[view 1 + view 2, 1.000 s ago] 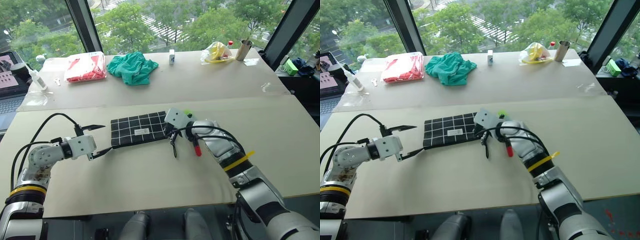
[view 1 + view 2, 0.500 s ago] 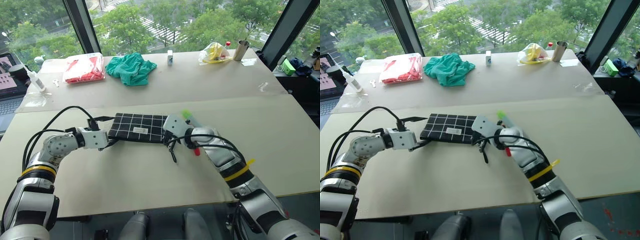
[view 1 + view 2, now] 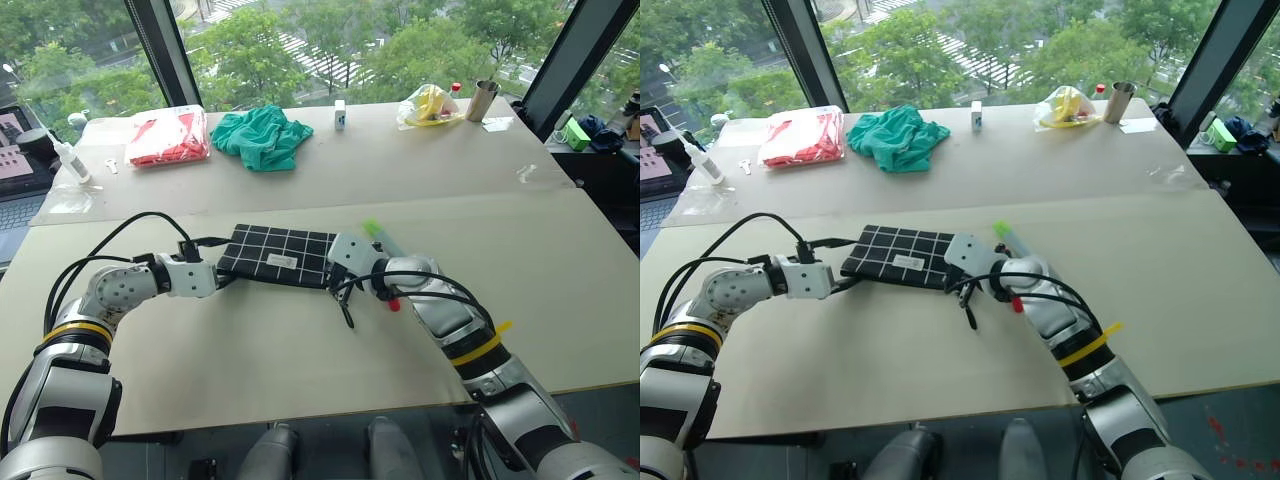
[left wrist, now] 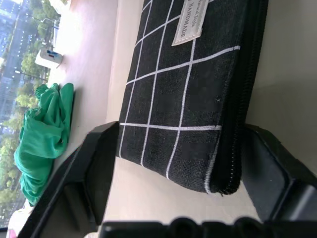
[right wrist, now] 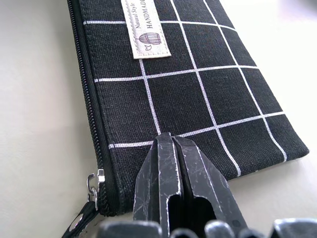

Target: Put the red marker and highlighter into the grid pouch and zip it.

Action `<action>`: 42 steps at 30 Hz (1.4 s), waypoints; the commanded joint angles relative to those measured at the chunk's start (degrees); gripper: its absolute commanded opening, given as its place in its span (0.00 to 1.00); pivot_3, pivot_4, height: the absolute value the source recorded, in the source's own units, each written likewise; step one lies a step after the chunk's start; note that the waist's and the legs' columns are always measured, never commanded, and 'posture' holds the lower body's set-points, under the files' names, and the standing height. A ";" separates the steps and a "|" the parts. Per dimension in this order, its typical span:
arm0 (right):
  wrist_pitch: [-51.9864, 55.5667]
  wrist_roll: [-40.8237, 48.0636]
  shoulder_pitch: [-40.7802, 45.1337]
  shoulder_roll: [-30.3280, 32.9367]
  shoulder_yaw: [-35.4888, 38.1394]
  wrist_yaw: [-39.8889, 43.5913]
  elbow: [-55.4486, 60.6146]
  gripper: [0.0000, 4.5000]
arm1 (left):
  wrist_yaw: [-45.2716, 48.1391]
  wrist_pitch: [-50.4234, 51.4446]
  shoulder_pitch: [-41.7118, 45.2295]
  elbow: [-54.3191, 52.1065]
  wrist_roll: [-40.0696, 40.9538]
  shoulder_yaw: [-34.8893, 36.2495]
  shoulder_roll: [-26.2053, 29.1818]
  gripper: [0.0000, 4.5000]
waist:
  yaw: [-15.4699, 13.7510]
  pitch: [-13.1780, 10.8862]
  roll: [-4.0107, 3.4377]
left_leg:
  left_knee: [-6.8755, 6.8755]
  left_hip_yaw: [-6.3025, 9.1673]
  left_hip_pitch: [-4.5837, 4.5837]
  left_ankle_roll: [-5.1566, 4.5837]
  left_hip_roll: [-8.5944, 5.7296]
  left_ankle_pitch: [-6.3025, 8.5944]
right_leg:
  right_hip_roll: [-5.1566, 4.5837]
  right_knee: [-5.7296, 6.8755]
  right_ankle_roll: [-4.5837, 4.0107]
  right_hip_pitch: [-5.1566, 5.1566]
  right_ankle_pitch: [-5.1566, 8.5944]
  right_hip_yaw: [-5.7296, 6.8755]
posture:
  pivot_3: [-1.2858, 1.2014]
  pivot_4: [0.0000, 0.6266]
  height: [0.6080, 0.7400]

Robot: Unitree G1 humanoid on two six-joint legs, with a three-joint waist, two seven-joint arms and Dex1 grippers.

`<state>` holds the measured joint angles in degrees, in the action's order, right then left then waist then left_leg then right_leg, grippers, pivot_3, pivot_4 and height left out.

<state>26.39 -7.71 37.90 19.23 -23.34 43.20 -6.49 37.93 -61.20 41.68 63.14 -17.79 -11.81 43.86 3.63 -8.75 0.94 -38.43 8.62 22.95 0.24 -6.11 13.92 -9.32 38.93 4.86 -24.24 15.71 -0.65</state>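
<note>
The grid pouch point(image 3: 278, 256), black with white lines and a white label point(image 5: 144, 29), lies flat mid-table. My left gripper point(image 3: 224, 262) is closing around its left end: the fingers point(image 4: 101, 163) are still open on either side of it. My right gripper point(image 5: 171, 144) is shut, its tips resting on top of the pouch's right end. The zipper slider point(image 5: 94, 181) sits at that end, and its black strap point(image 3: 346, 310) trails toward me. The highlighter point(image 3: 376, 230), with its light-green cap, lies just beyond my right wrist. The red marker point(image 3: 393, 301) pokes out from under my right forearm, mostly hidden.
On the far table stand a red-and-clear bag point(image 3: 168, 136), a green cloth point(image 3: 262, 136), a small white box point(image 3: 341, 113), a yellow bag point(image 3: 432, 105) and a metal cup point(image 3: 486, 100). A white bottle point(image 3: 70, 160) and a laptop point(image 3: 15, 160) are far left.
My left gripper has reached the pouch's left end and its fingers are closing around it. The right gripper has stayed shut at the right end.
</note>
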 commanded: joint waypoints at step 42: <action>26.55 30.06 -10.27 12.11 20.39 -0.17 27.42 0.94 | 0.92 95.80 -28.42 -76.39 33.18 14.27 -1.92 0.00 | -0.31 -0.02 -0.02 | -0.36 -0.02 0.23 -0.52 0.16 0.31 | 0.06 -0.03 0.01 -0.02 0.00 -0.18 | 0.52 0.24 1.00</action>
<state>53.16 23.13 27.01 32.66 -0.62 45.40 18.97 39.94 32.22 12.03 -10.35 13.94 0.80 42.23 3.31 -8.77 0.92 -38.80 8.60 23.20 -0.25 -5.96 14.21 -9.27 38.90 4.87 -24.27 15.71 -0.83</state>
